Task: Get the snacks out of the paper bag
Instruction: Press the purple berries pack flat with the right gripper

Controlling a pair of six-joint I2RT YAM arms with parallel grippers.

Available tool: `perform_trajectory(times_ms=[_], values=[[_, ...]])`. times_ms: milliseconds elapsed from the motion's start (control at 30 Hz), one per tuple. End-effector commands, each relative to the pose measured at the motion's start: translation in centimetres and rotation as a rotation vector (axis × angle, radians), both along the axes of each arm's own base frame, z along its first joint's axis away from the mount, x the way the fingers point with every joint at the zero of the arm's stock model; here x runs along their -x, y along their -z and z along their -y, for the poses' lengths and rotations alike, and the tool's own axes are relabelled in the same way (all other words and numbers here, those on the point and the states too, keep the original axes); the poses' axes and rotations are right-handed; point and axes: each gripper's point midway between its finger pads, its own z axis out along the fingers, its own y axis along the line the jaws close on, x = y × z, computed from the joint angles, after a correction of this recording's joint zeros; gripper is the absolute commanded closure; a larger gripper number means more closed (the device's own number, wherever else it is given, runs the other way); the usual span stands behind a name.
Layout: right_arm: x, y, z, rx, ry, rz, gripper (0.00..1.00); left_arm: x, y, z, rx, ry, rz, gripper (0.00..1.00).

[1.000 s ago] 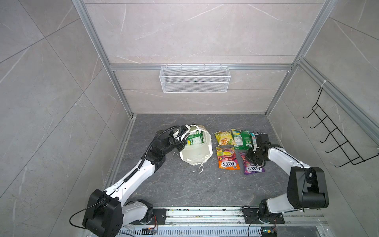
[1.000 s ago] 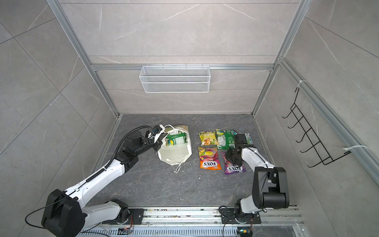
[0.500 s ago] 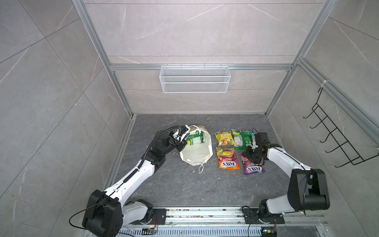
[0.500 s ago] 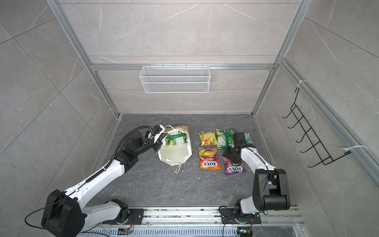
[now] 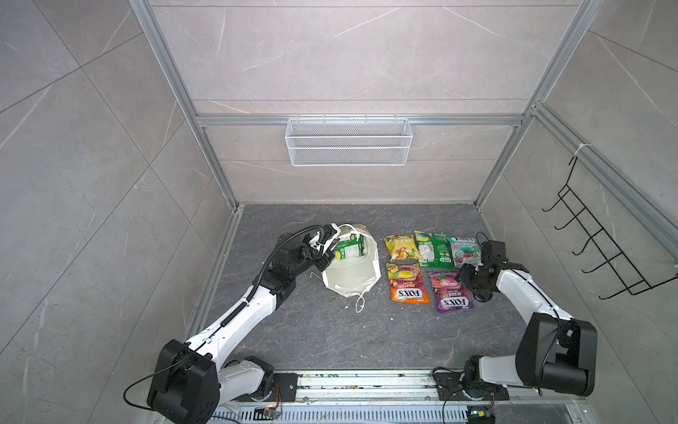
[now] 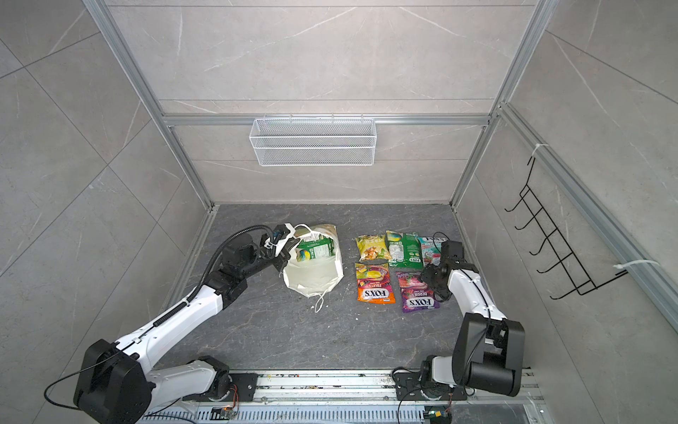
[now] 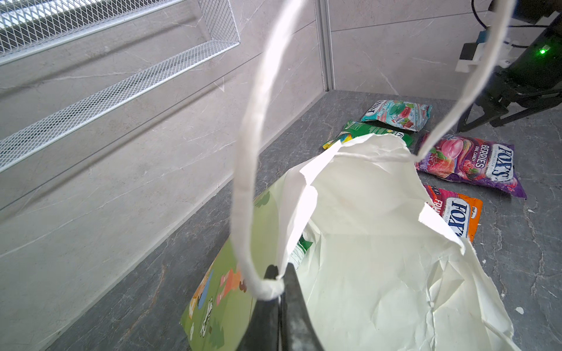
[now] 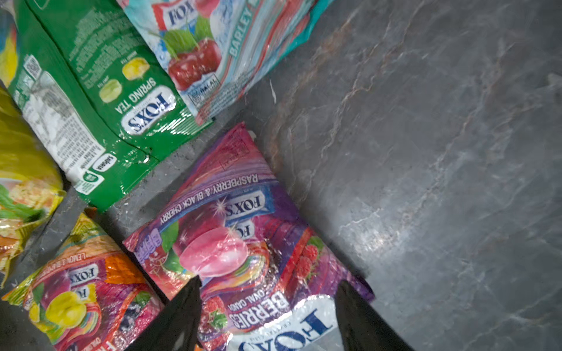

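Observation:
The paper bag (image 5: 354, 279) (image 6: 315, 279) stands open left of centre with a green packet (image 5: 348, 248) (image 6: 316, 247) inside. My left gripper (image 5: 325, 257) (image 7: 278, 278) is shut on the bag's far rim where its white cord handle (image 7: 246, 182) is fixed. To the right, on the floor, lie snacks: a yellow chip bag (image 5: 401, 247), a green bag (image 5: 433, 249), a teal mint bag (image 5: 463, 250), an orange bag (image 5: 407, 284) and a purple bag (image 5: 449, 293) (image 8: 243, 231). My right gripper (image 5: 465, 274) (image 8: 269, 281) is open just over the purple bag's far end, holding nothing.
A white wire mesh basket (image 5: 348, 141) hangs on the back wall. A black hook rack (image 5: 601, 249) sticks out from the right wall. The bag's other cord handle (image 5: 360, 303) trails on the floor. A metal rail (image 5: 367, 381) runs along the front.
My right gripper has moved to the right over the purple bag, which still lies flat on the floor. The left arm and the paper bag have not moved.

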Motion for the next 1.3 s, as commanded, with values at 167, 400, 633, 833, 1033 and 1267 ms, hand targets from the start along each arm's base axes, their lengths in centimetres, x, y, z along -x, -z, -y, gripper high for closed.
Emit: perform_trajectory(times_ms=[167,400,633,833,1033,1267], values=[[0.4,3.2,-3.3,-0.185,-0.047,-0.043,0.33,0.4,-1.5,0.2,0.04,0.021,0.032,1.0],[0.5,3.8,-5.1,-0.233,-0.07,-0.051,0.41,0.5,-1.4,0.2,0.04,0.022,0.031,1.0],[0.5,2.1,-3.0,-0.085,-0.088,-0.058,0.38,0.6,-1.5,0.2,0.039,0.024,0.032,1.0],[-1.1,-1.9,-1.0,0.022,-0.057,0.031,0.25,0.6,-1.5,0.1,0.041,0.023,0.038,1.0],[-3.1,0.5,-1.9,-0.044,-0.091,-0.004,0.17,0.6,-1.4,0.3,0.044,0.027,0.031,1.0],[-4.0,1.9,-3.4,0.099,-0.186,-0.101,0.02,0.6,-1.7,0.2,0.04,0.026,0.037,1.0]])
